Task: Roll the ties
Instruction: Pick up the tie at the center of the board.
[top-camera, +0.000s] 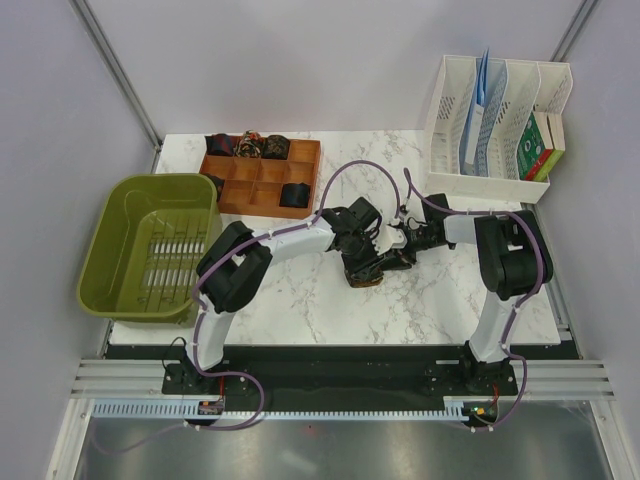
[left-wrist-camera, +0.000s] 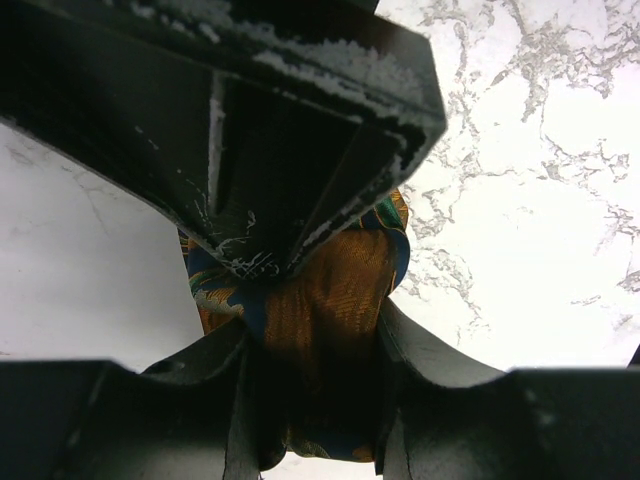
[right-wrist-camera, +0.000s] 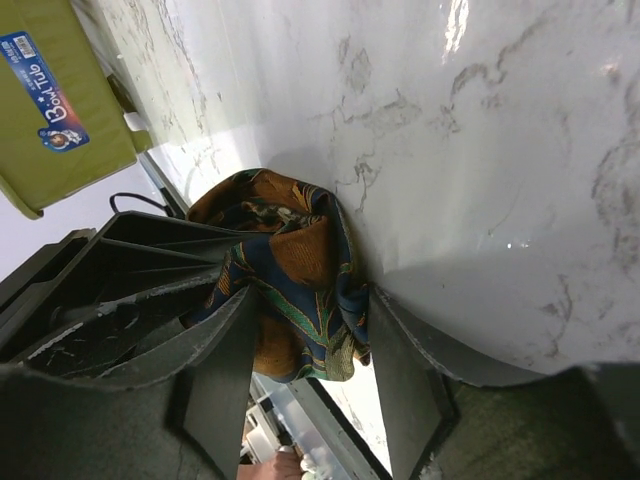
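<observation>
Five rolled ties (top-camera: 272, 148) sit in the wooden divided tray (top-camera: 240, 190) at the back of the overhead view. Three are along its far row and two are in nearer left- and right-hand compartments. Left of it stands an olive tub (top-camera: 105, 250) with a slotted floor. At the right a white file rack (top-camera: 480, 185) holds blue sheets (top-camera: 480, 95), with a green and red box (top-camera: 540, 150) against its end. Both arms meet mid-table over a patterned tie (top-camera: 362, 279), and the left gripper (top-camera: 360, 258) and right gripper (top-camera: 392, 255) hide most of it from us here. The table is white marble (top-camera: 300, 300), set between pale walls.

From the left wrist, we see its fingers pinching the orange-and-blue bundle from both sides. The right gripper's black bulk fills the upper frame, too close to read clearly.

From the right wrist, its fingers are closing on the tie, which is bunched against the marble with its lower end cut off. The tub's corner, bearing a blue sticker (right-wrist-camera: 45, 90), shows top left.
</observation>
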